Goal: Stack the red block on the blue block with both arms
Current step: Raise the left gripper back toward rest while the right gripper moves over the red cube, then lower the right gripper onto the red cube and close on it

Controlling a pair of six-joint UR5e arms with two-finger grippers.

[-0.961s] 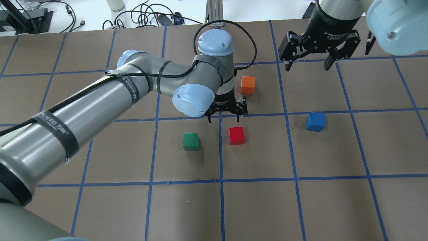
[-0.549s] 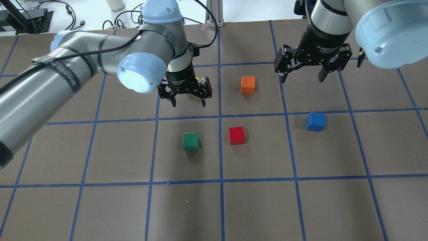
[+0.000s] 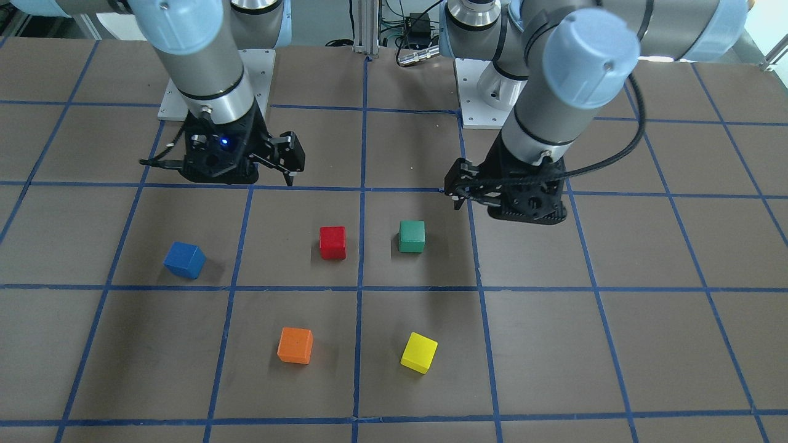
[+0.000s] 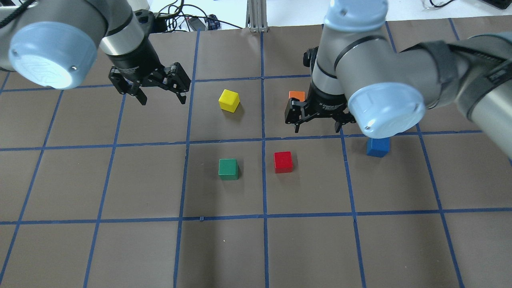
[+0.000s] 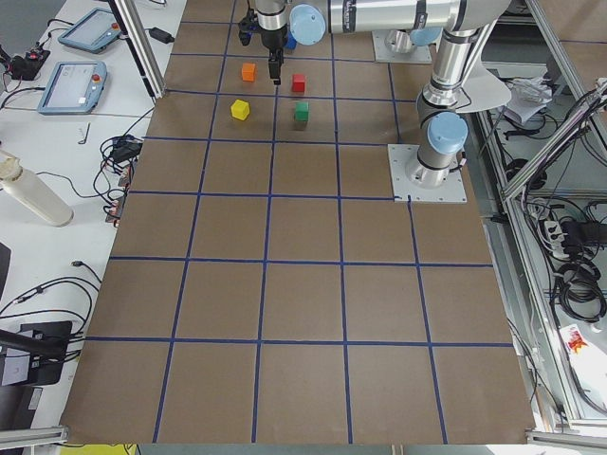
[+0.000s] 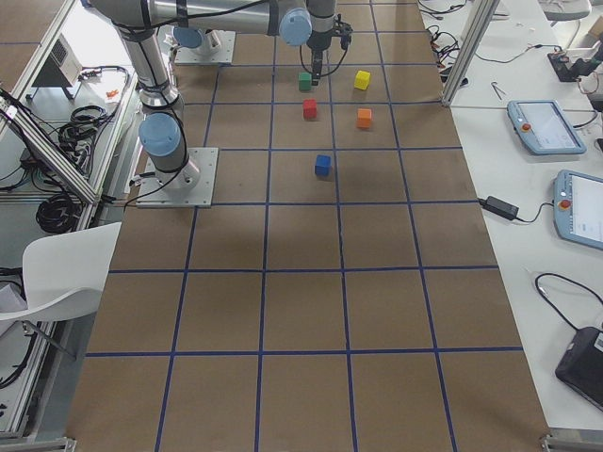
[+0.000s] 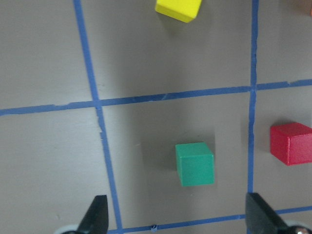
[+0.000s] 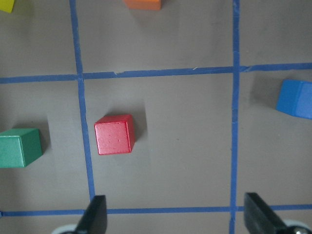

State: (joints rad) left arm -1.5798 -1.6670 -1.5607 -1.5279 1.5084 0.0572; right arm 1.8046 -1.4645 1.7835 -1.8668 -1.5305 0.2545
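Note:
The red block [image 4: 283, 162] lies on the brown mat near the middle, also in the front view [image 3: 332, 242] and the right wrist view [image 8: 114, 134]. The blue block [image 4: 378, 148] lies to its right, partly hidden by the right arm's joint cap; it shows whole in the front view [image 3: 184, 259]. My right gripper [image 4: 318, 129] is open and empty, high above the mat between the red and blue blocks. My left gripper [image 4: 162, 98] is open and empty, high on the left; its wrist view shows the red block [image 7: 291, 143] at the right edge.
A green block [image 4: 228, 169] lies left of the red one. A yellow block [image 4: 229, 100] and an orange block [image 4: 297, 95] lie farther back, the orange one partly behind the right gripper. Blue tape lines grid the mat.
My left arm has swung away from the centre to the left, uncovering the yellow block. My right arm has moved in towards the centre, near the orange block. Both grippers stayed open. No block moved.

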